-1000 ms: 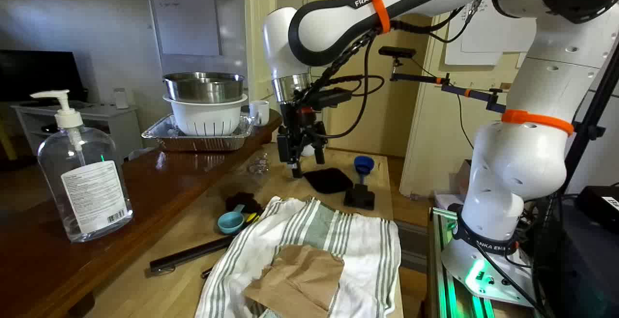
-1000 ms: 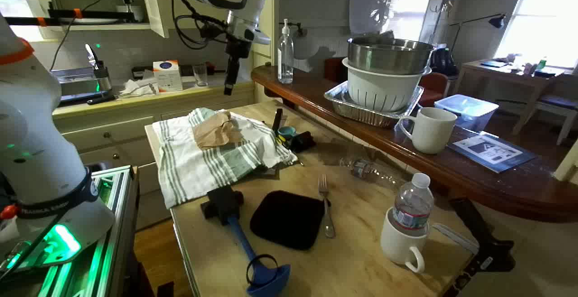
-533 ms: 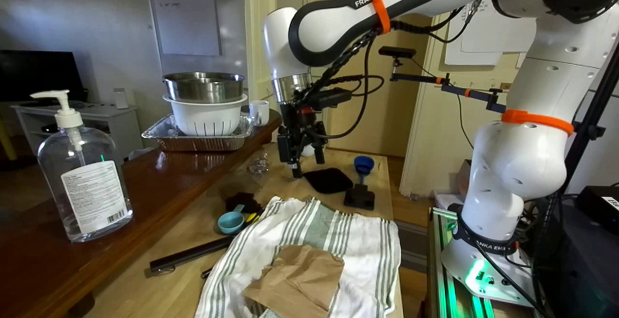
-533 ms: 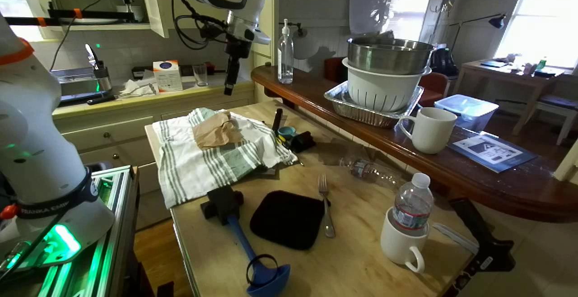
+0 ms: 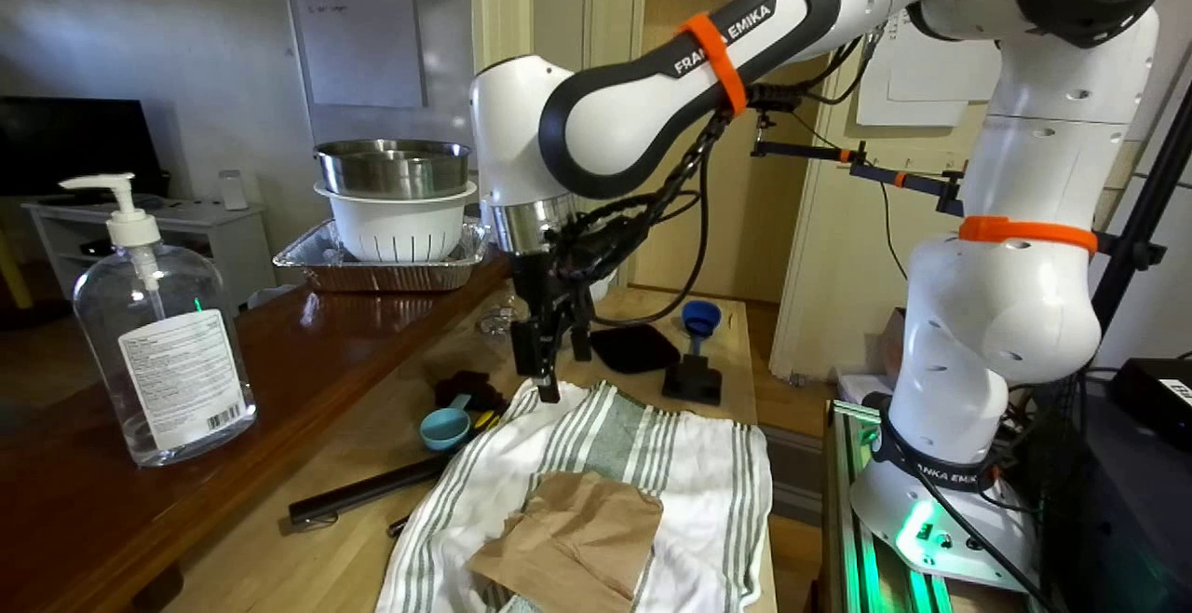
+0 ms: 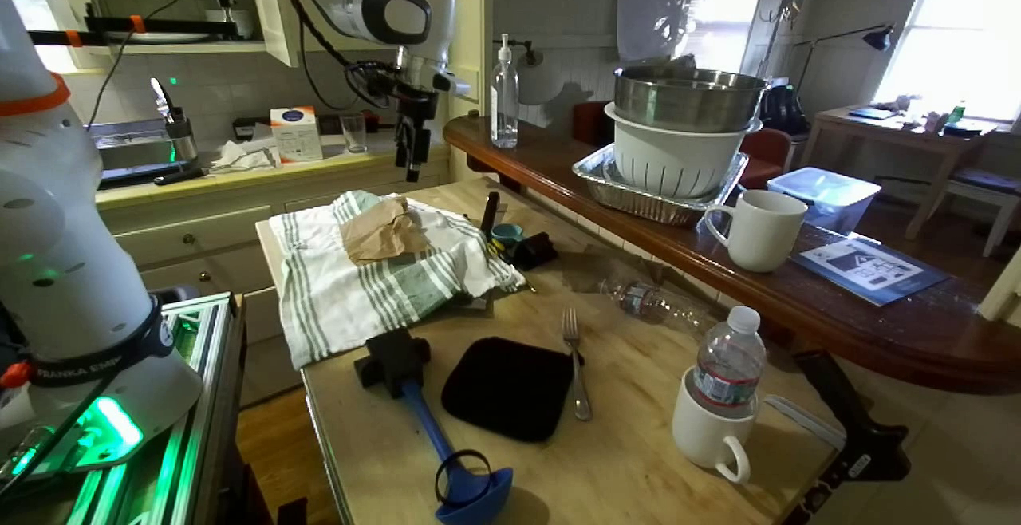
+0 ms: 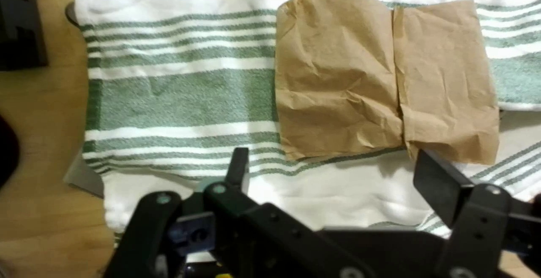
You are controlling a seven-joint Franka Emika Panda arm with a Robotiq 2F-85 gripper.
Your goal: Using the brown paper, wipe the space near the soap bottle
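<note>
The brown paper (image 5: pixel 577 538) lies creased on a white towel with green stripes (image 5: pixel 694 473) on the wooden table. It also shows in an exterior view (image 6: pixel 384 230) and in the wrist view (image 7: pixel 338 75). The clear soap bottle (image 5: pixel 177 361) with a white pump stands upright on the raised dark wooden ledge; it shows in an exterior view (image 6: pixel 504 102) too. It is outside the wrist view. My gripper (image 5: pixel 564 375) is open and empty above the towel, apart from the paper. In the wrist view its fingers (image 7: pixel 331 155) are wide apart, near the paper's lower edge.
A foil tray (image 5: pixel 386 273) with a white colander (image 6: pixel 670 154) and steel bowl stands on the ledge (image 6: pixel 550 166). A light-blue cup (image 5: pixel 445 429) and a long black object (image 5: pixel 368 492) lie beside the towel. A black pad (image 6: pixel 510 388), fork, blue ladle (image 6: pixel 431 421) and mug with bottle (image 6: pixel 710 429) are farther along.
The arm has lowered and my gripper has moved down toward the towel, leftward in an exterior view. The paper, towel and soap bottle have not moved.
</note>
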